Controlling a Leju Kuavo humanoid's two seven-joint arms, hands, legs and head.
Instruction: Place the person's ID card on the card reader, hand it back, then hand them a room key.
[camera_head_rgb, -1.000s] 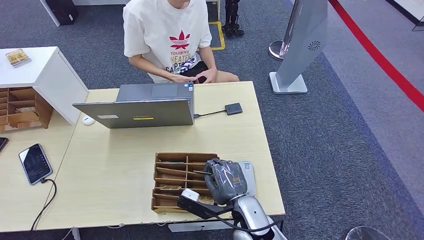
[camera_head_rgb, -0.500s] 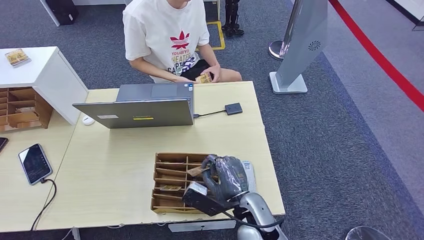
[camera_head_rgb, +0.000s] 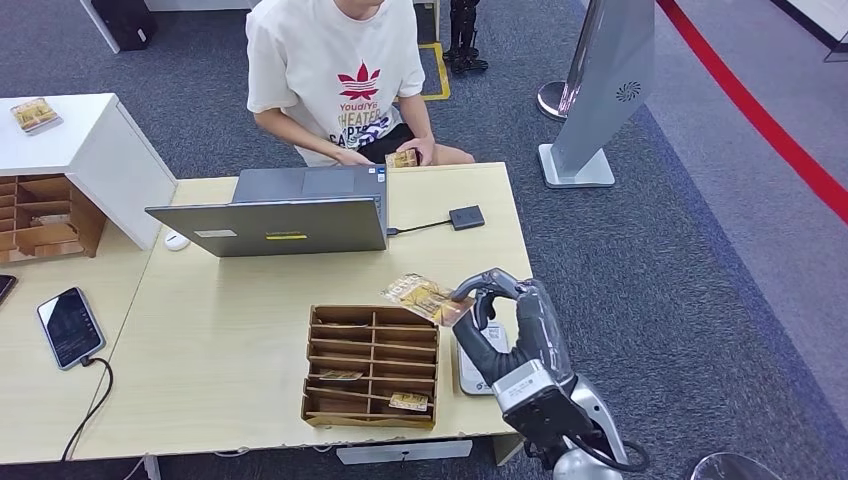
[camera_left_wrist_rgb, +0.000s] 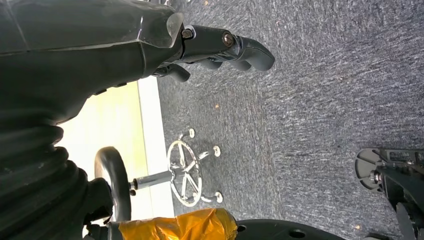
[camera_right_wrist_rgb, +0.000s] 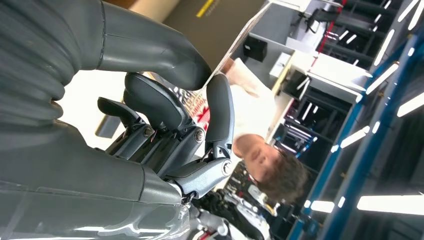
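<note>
**Colours on my screens**

I see a pale wood counter (camera_head_rgb: 230, 340) on blue-grey speckled carpet (camera_head_rgb: 660, 250), which a red stripe (camera_head_rgb: 760, 120) crosses. The compartment tray (camera_head_rgb: 370, 365) is brown. My right hand (camera_head_rgb: 505, 325) is dark grey on a silver arm, pinching a yellowish patterned card (camera_head_rgb: 425, 297). The laptop (camera_head_rgb: 270, 225) is grey with a yellow sticker, and the card reader (camera_head_rgb: 467, 217) is black. The person's shirt (camera_head_rgb: 330, 70) is cream with a red leaf print.

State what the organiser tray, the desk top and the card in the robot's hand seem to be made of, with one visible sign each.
Tray: likely thin brown wood or board, matte slatted dividers.
Desk: pale wood-look laminate, smooth, faint grain.
Card pinched by the right hand: probably printed plastic or card; thin and flat.
</note>
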